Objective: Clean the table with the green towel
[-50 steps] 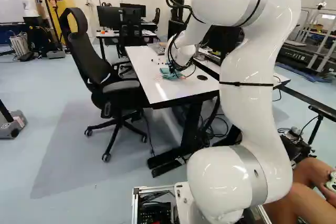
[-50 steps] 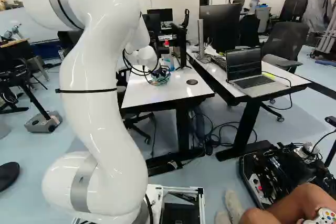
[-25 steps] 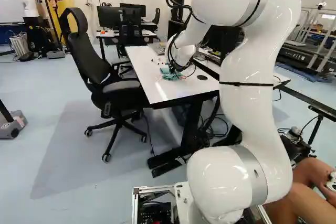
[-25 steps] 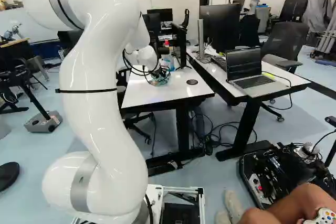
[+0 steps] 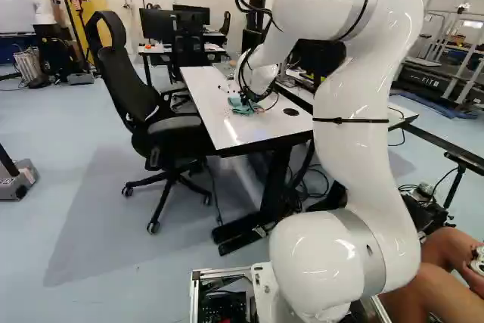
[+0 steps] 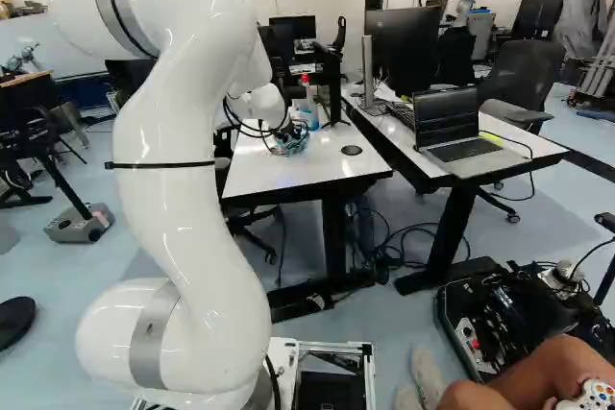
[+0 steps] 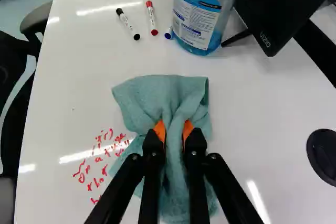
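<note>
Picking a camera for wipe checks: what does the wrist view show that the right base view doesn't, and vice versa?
Wrist view only: red writing beside the towel, markers, gripper clearly shut on the towel.
Right base view only: laptop, arm down to its lowest joint.
Both: towel, white table, bottle, round black disc.

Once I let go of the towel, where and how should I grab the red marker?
Probably best by the middle of the red marker, from above, closing across its width: it lies flat and slim, with gaps to the black marker and blue-capped marker.
</note>
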